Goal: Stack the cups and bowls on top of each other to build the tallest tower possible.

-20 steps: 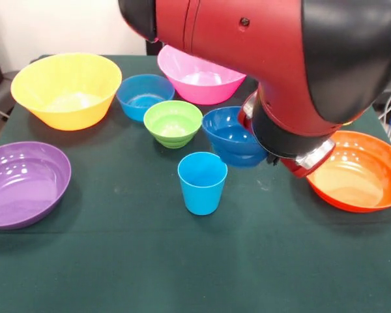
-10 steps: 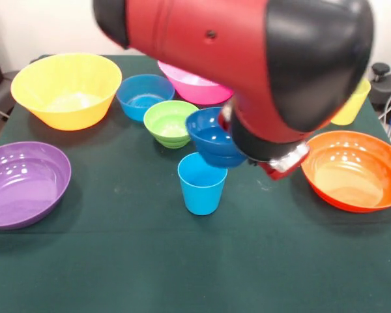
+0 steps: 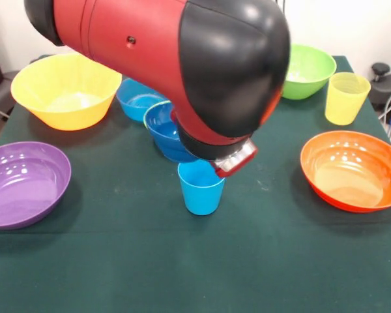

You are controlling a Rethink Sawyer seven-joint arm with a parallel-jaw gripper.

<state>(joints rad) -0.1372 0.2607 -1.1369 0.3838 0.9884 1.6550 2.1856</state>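
Observation:
The light blue cup [image 3: 201, 190] stands upright in the middle of the table. Just behind and to the left of its rim hangs the dark blue bowl [image 3: 164, 130], tucked under the arm's red and black wrist [image 3: 215, 140]. The bowl travels with the arm, so the gripper holds it, though the wrist hides the gripper itself. The yellow cup [image 3: 344, 98] stands at the right rear. The small light blue bowl [image 3: 137, 98] sits behind the arm. No tower stands.
The yellow-orange bowl [image 3: 65, 88] is at the left rear, the purple bowl [image 3: 23, 182] at the left front, the orange bowl [image 3: 352, 169] at the right and the green bowl [image 3: 307, 68] at the right rear. The arm covers the table's rear middle.
The arm has swung left across the picture, carrying the dark blue bowl from right of the blue cup to just behind and left of it. The pink and lime bowls are now hidden.

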